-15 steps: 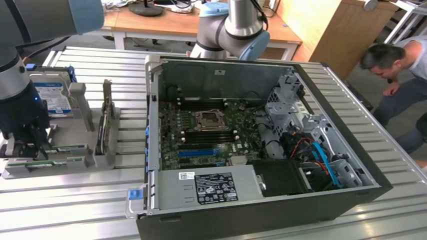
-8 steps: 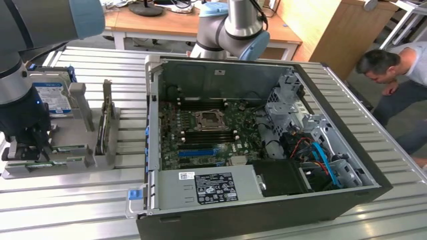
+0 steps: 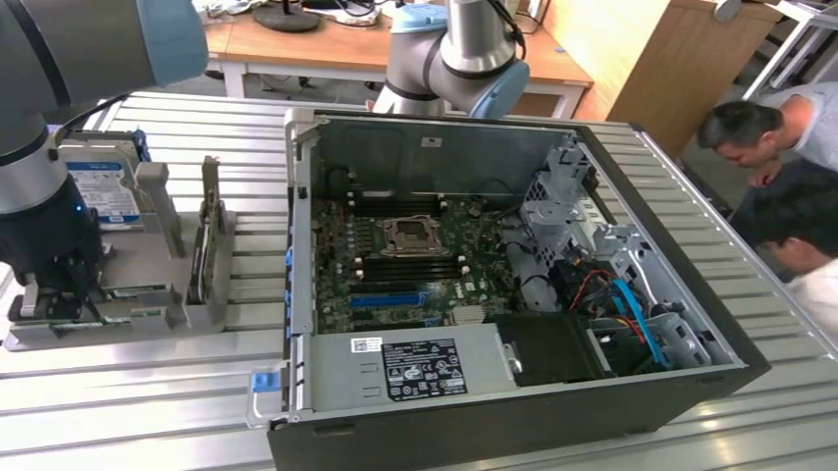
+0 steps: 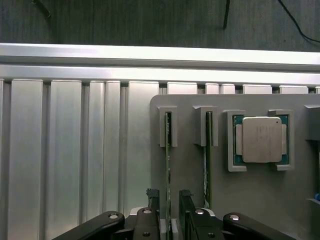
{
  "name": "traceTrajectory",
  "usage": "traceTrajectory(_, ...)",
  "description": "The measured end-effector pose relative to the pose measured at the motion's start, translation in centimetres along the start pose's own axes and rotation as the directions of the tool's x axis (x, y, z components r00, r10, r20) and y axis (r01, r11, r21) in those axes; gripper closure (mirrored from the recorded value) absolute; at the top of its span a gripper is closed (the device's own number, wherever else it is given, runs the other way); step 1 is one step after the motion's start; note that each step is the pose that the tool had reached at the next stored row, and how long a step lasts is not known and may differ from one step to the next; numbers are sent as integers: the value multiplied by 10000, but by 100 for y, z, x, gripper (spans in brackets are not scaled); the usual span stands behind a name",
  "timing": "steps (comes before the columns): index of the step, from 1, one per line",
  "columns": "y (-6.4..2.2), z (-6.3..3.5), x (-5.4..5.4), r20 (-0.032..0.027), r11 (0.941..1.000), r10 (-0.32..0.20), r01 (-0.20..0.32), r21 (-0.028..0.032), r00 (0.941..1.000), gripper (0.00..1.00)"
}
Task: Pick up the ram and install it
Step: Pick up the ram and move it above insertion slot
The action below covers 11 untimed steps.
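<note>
Jaws apart and low over the grey holder on the worktop, one either side of the ram, which stood on edge in its slot, just beside the second stick, the processor further along.

**Arm down low, fingers slightly open**

The arm rises at the back, swings over and drops its wrist straight down on the exterior view's left. The gripper points downward, and its two black fingers stand slightly apart, not clamped shut.
</note>
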<state>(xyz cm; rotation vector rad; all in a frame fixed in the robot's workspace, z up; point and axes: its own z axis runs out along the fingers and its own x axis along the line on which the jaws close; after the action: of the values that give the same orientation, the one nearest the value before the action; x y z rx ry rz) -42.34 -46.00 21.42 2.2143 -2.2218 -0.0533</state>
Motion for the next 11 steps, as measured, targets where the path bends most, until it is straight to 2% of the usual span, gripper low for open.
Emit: traceTrajectory(11, -3, 101, 2, -1, 10000, -1, 1, -1, 10000, 70)
